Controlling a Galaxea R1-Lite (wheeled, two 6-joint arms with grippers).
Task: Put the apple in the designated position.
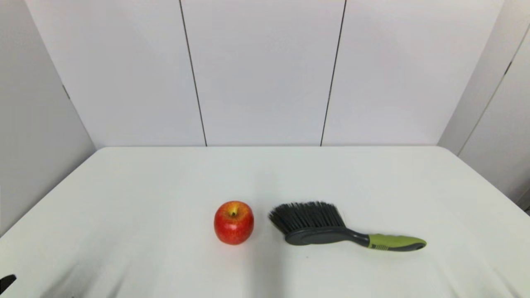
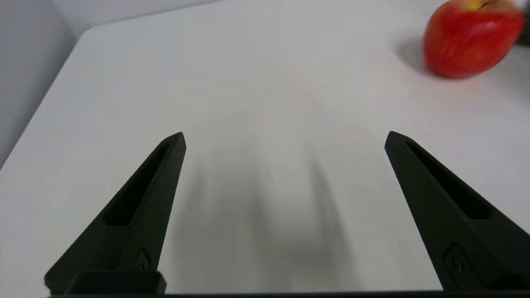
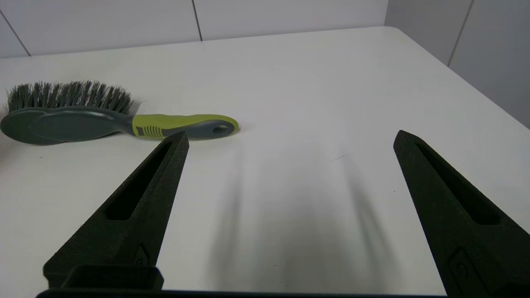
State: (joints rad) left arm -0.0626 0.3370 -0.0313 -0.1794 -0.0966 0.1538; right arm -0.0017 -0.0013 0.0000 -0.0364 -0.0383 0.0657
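The left gripper (image 2: 285, 138) has its two black fingers (image 2: 140, 203) spread wide apart, with nothing between them but bare white table (image 2: 265, 82); the fingers hold nothing and touch neither the apple nor the brush. In the head view only a small black tip of this arm shows at the table's near left corner, well apart from the apple. The fingers reach forward low over the tabletop, throwing soft shadows on it, and the apple (image 2: 470, 39) sits beyond them, off to the right-hand finger's side. The right gripper (image 3: 290, 136) is likewise wide open and grips nothing; bare table lies between its fingers (image 3: 136, 207). This arm is out of the head view, and its fingers point low across the table, with the brush (image 3: 103, 120) lying beyond and to the side of the left-hand finger, not touching it. On the table, the apple (image 1: 233, 222) stands upright, red with a yellow patch around its stem, resting on the tabletop to the left of the brush (image 1: 331, 229), just beside the bristle head but with a narrow strip of table between them. The brush lies flat, its black bristles pointing away from the robot, its dark head nearest the apple and its green and grey handle stretching away from the apple toward the right.
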